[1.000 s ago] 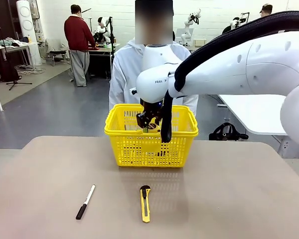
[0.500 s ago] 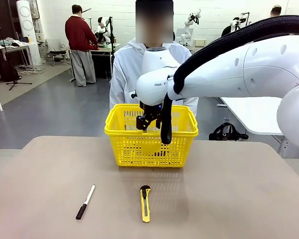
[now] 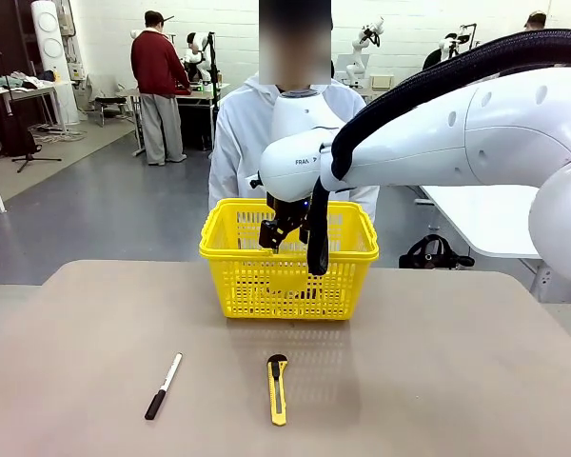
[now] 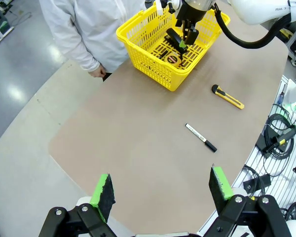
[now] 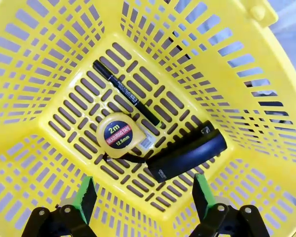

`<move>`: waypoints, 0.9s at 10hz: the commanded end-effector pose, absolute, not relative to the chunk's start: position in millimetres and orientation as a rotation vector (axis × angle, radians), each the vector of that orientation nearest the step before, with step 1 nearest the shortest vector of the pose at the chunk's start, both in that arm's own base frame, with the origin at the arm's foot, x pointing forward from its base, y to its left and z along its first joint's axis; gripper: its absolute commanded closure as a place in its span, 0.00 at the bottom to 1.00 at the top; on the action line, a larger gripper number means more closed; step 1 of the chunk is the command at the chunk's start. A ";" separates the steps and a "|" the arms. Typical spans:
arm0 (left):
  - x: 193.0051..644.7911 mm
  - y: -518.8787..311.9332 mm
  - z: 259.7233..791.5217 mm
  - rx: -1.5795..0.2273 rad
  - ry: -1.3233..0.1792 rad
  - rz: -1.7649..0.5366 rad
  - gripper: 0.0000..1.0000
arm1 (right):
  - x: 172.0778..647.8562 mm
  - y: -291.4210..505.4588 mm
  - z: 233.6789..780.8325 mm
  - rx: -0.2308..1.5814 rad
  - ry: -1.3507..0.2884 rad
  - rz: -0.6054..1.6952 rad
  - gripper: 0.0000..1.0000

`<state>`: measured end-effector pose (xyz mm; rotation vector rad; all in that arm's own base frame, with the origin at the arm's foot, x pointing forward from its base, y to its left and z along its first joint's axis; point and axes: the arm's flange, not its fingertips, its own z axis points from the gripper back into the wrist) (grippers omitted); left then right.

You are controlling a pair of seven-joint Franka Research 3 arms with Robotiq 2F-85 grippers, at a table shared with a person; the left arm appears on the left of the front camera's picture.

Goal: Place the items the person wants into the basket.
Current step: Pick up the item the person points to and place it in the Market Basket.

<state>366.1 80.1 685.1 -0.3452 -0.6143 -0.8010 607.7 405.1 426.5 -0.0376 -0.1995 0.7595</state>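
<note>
The yellow basket (image 3: 257, 286) stands at the table's far side, in front of the person (image 3: 238, 133) in a white jacket. My right gripper (image 3: 284, 233) hangs inside its top, open and holding nothing. In the right wrist view the green fingertips (image 5: 84, 197) frame the basket floor (image 5: 39, 49). There lie the yellow-and-black tape measure (image 5: 119, 136) and the slim black pen (image 5: 126, 98), both free of the fingers. My left gripper (image 4: 162, 186) is open, high above the table's near side, far from the basket (image 4: 138, 47).
A black-and-white marker (image 3: 164, 386) and a yellow utility knife (image 3: 278, 388) lie on the near table. A black oblong object (image 5: 185, 155) rests on the basket floor beside the tape measure. The right arm's black cable hangs over the basket's front.
My right gripper has stayed at the same height within the basket and its jaws have spread apart. The marker, the knife and the basket have stayed put.
</note>
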 end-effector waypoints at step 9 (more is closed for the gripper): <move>364.4 80.1 685.4 -0.337 -0.606 -0.791 0.01 | 343.4 174.7 644.2 0.172 -0.258 0.591 0.00</move>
